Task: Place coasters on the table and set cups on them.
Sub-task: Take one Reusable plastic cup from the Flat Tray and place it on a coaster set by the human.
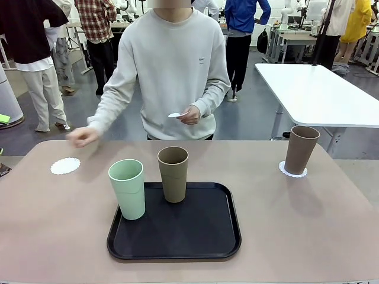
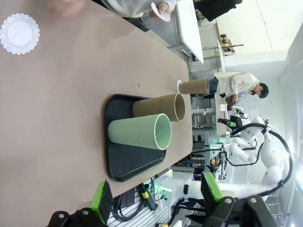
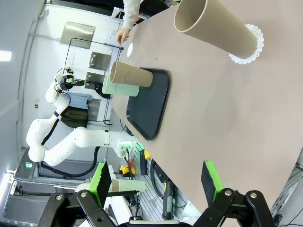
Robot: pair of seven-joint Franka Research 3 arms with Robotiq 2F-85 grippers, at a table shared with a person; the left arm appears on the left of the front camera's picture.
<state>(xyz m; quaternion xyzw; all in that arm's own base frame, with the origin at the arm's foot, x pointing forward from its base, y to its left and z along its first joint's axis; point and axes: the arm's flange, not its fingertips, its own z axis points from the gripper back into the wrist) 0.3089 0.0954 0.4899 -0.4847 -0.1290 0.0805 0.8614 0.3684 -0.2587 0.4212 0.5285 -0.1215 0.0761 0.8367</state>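
One part of the job is done. A brown cup [image 1: 301, 149] stands upright on a coaster [image 1: 285, 171] near the far right corner of the worktop [image 1: 308, 236].

A second coaster [image 1: 65, 166] lies flat near the far left corner, with no cup on it. A third coaster [image 1: 175, 115] is not down yet. The person holds it in one hand [image 1: 190, 116], down by the waist, past the far edge. The person's other hand [image 1: 83, 137] is a blur over the far left corner, near the second coaster.

Two cups stand on the black tray [image 1: 177, 239], which sits in the middle by the near edge. The green cup [image 1: 128, 189] is at the tray's far left corner. The other brown cup [image 1: 173, 174] is at the tray's far edge, just beside the green cup. Both are upright.

What seems left is to lay the third coaster down and then set one cup on each bare coaster.

The left fingers [image 2: 102, 198] are spread wide and hold nothing. The right fingers [image 3: 100, 182] are wide and hold nothing too.

Nothing lies between the tray and the second coaster. The blurry hand near it could get in a cup's way. The two tray cups are close, so grabbing one could bump the other. A white table [image 1: 314, 89] and some people are farther back, out of the way.
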